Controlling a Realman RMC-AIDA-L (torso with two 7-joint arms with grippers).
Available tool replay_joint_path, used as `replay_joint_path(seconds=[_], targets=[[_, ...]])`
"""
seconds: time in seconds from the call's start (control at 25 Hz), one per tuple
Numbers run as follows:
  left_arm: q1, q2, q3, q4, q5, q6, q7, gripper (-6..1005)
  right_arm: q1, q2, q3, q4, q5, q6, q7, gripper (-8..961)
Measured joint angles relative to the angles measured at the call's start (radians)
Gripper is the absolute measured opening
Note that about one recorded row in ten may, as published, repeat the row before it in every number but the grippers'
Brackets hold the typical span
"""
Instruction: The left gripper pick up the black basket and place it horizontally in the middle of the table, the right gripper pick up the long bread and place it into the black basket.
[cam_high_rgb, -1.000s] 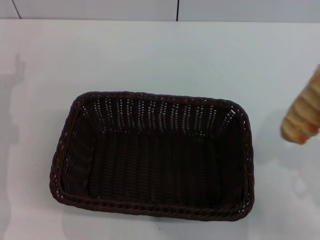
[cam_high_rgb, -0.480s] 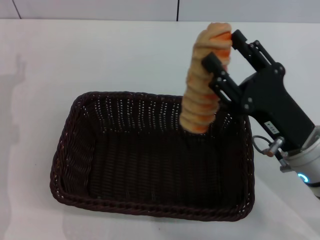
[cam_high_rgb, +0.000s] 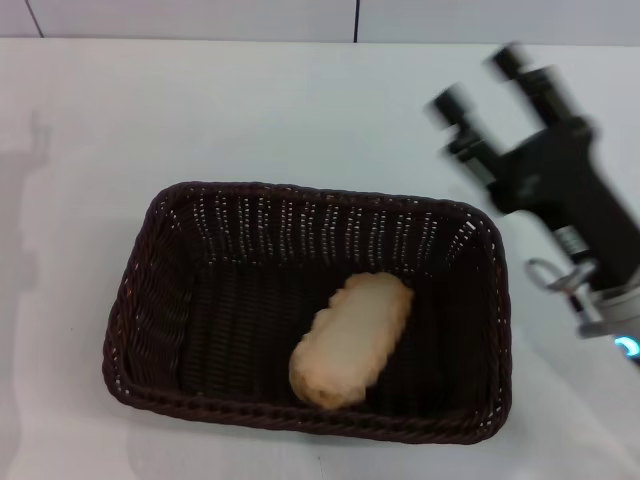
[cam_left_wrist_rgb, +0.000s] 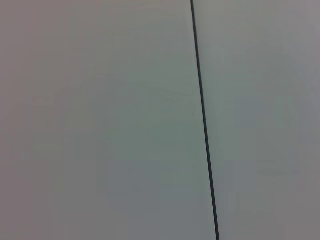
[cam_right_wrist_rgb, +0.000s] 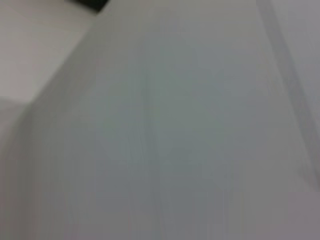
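Only the head view shows long bread (cam_high_rgb: 351, 340) in black basket (cam_high_rgb: 140, 300), right gripper (cam_high_rgb: 480, 82) spread.

The right claw (cam_high_rgb: 483, 83) is black with two round-tipped fingers; a silver ring and blue-lit cuff follow.

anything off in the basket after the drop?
Only one oddity: the long bread lies inside the black basket diagonally, pale flat underside up rather than striped top. Nothing is spilled or damaged. The right gripper is open and empty, beyond the basket's far right corner.
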Motion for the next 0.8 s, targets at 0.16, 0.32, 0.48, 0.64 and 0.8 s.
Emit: replay_joint_path(seconds=[0.16,0.32,0.48,0.64,0.8], targets=[[0.004,0.001,-0.005,0.006,-0.002,0.000,0.000,669,-0.114,-0.002,0.182,-0.067,0.130,-0.066,-0.038,799],[0.014,0.003,-0.006,0.010,-0.005,0.000,0.000,669,-0.218,0.000,0.354,-0.115,0.363,-0.064,-0.021,799],[0.026,0.002,-0.008,0.018,-0.007,-0.001,0.000,670,-0.290,0.003,0.391,-0.175,0.566,-0.043,-0.020,799],[0.029,0.000,-0.017,0.045,-0.010,-0.001,0.000,670,-0.349,0.003,0.393,-0.184,0.728,-0.042,-0.018,799],[0.028,-0.001,-0.019,0.082,-0.010,-0.003,-0.001,670,-0.372,0.003,0.387,-0.187,0.752,-0.038,-0.016,799]])
